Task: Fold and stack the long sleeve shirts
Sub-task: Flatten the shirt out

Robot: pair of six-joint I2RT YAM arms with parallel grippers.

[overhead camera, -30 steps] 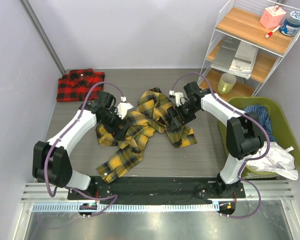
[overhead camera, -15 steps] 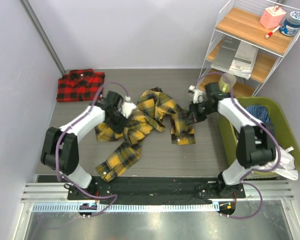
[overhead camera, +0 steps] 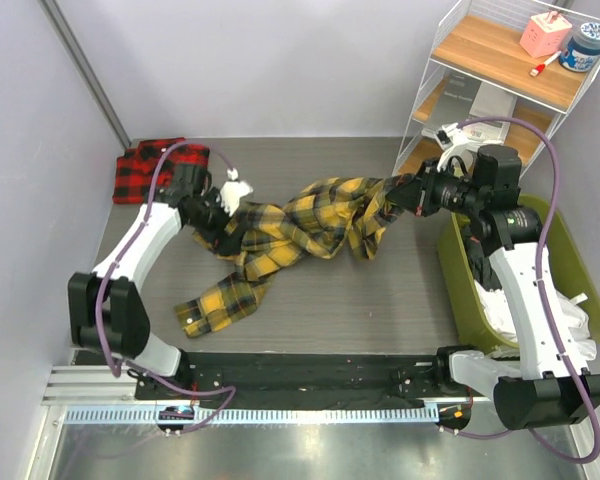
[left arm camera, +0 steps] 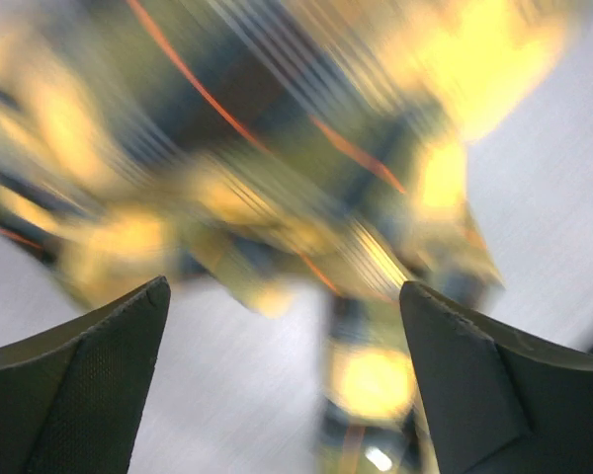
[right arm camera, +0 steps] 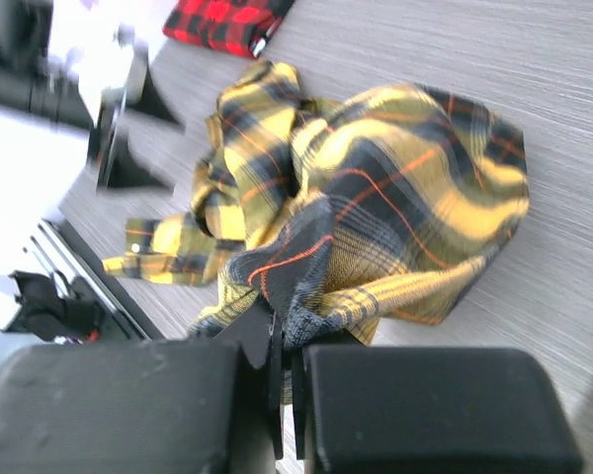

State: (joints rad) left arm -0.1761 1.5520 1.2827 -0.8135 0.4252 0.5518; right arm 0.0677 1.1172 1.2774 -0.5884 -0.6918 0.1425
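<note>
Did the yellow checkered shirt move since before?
Yes. The right gripper, shut on the yellow-and-black plaid shirt, has dragged that end rightward, closer to the wire shelf.

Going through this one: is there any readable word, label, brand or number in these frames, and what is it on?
No text can be read in any view.
Label on the blue-lidded jar, top of the shelf rack: too small to read.
The pink box beside it: no legible marking.
The flat grey stack on the middle level: any print is too small to read.
The yellow plaid shirt and red plaid shirt: check pattern only, no tag visible.
</note>
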